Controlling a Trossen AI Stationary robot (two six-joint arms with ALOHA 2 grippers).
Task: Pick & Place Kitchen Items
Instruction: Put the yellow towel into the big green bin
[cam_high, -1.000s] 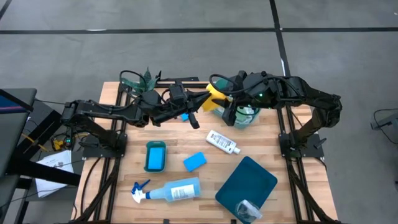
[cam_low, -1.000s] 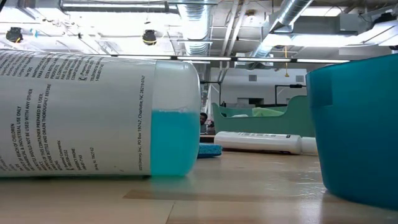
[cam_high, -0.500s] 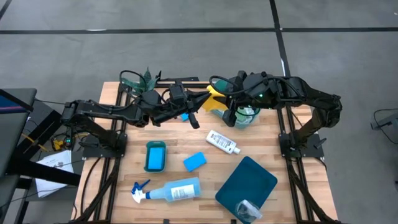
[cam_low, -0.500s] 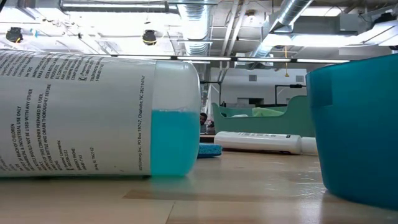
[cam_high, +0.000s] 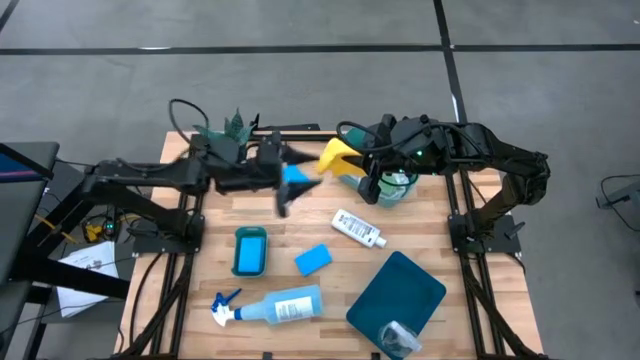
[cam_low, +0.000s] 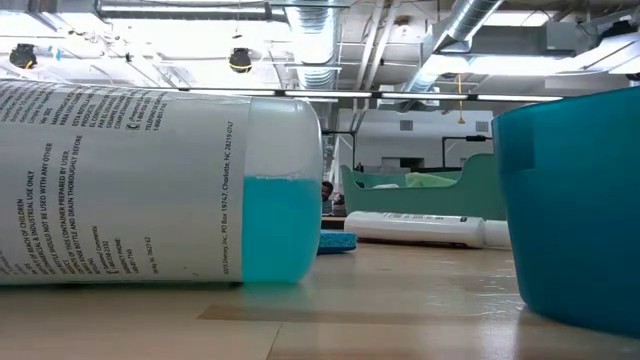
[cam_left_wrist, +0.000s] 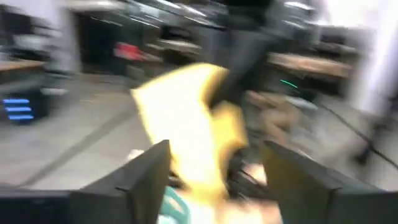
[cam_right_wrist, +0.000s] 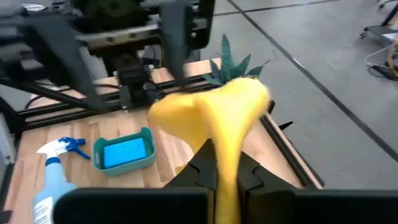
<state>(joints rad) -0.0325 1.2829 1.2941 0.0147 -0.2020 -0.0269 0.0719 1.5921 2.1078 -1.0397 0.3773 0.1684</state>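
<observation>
1. The right end effector (cam_right_wrist: 225, 163) is at the far side of the counter (cam_high: 300, 225), near the middle. Its fingers are pinched tight on the yellow cloth (cam_right_wrist: 214, 118).
2. The yellow cloth (cam_high: 338, 156) sticks out from the right end effector (cam_high: 366, 170) toward the left arm. It hangs in the air above the counter.
3. The left end effector (cam_high: 283, 190) is just to the left of the yellow cloth, apart from it. Its picture is blurred from above. In the left wrist view its two fingers (cam_left_wrist: 140, 171) stand wide apart, with nothing between them, and the yellow cloth (cam_left_wrist: 186, 130) is in front of them.
4. A small blue thing (cam_high: 294, 176) shows right by the left end effector. It is too blurred to tell what it is.
5. A teal-green bin with things inside (cam_high: 396, 186) stands just under the right arm.
6. A small white bottle (cam_high: 359, 228) lies on its side in the middle of the counter.
7. A blue sponge (cam_high: 313, 259) lies nearer, and a second blue sponge sits in a small teal tray (cam_high: 249, 250) to its left.
8. A pale-blue spray bottle (cam_high: 270, 307) lies on its side at the near edge.
9. A big teal tub (cam_high: 396, 290) sits at the near right, with a crinkled silver cup (cam_high: 398, 335) at its near end.
10. A small green plant (cam_high: 233, 127) stands at the far left corner.
</observation>
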